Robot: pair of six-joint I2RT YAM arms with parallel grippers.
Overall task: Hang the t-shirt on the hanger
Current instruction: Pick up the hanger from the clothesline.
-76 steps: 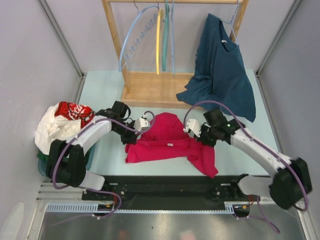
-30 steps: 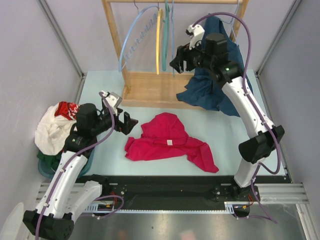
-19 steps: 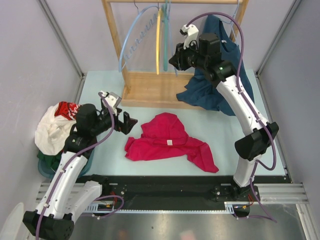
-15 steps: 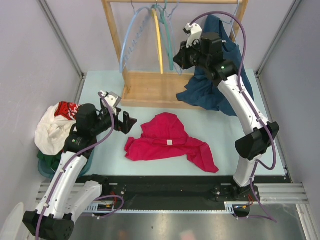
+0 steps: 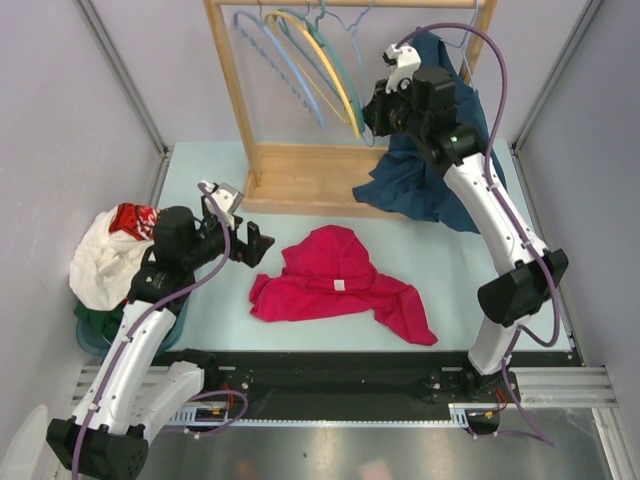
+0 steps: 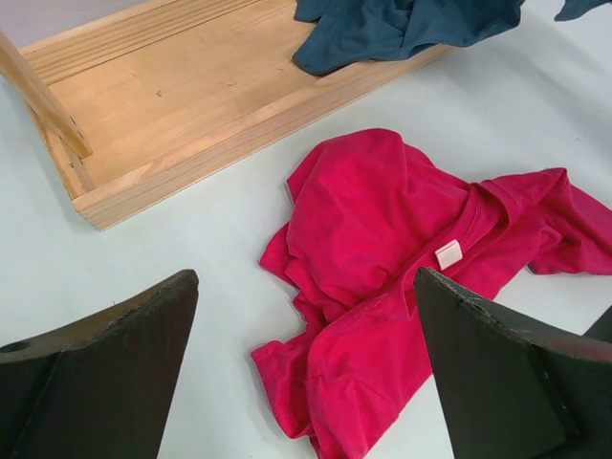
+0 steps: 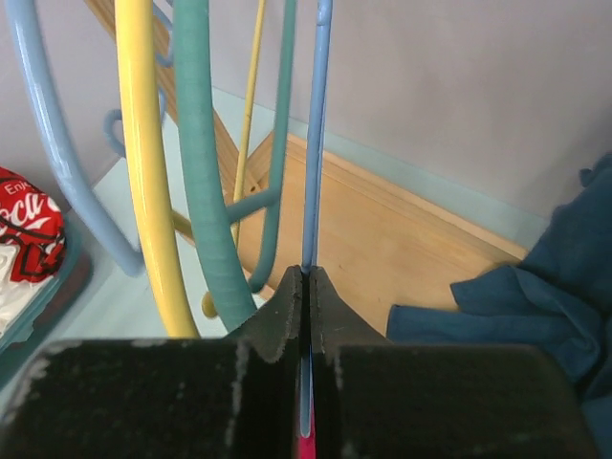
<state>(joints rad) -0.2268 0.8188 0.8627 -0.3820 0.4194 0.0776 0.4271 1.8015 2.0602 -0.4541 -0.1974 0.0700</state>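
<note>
The crimson t-shirt [image 5: 340, 285] lies crumpled on the pale table in front of the wooden rack, its white neck label up. In the left wrist view the t-shirt [image 6: 382, 249] lies below and between the wide-apart fingers. My left gripper [image 5: 255, 243] hovers open just left of the shirt, touching nothing. My right gripper [image 5: 377, 112] is raised at the rack. In the right wrist view it [image 7: 308, 273] is shut on the thin pale blue hanger [image 7: 316, 134], whose wire runs straight up out of the closed jaws.
A wooden rack [image 5: 300, 175] stands at the back, with a dark blue shirt [image 5: 440, 150] draped on its right end. Yellow [image 7: 143, 191], teal [image 7: 196, 143] and sky-blue [image 7: 48, 143] hangers hang left of the gripped one. A white and red garment pile [image 5: 120, 250] sits at the left.
My right gripper has closed on the thin hanger and moved right with it. The other hangers have swung to the right on the rail. The left arm has risen and its gripper has opened; the shirt has not moved.
</note>
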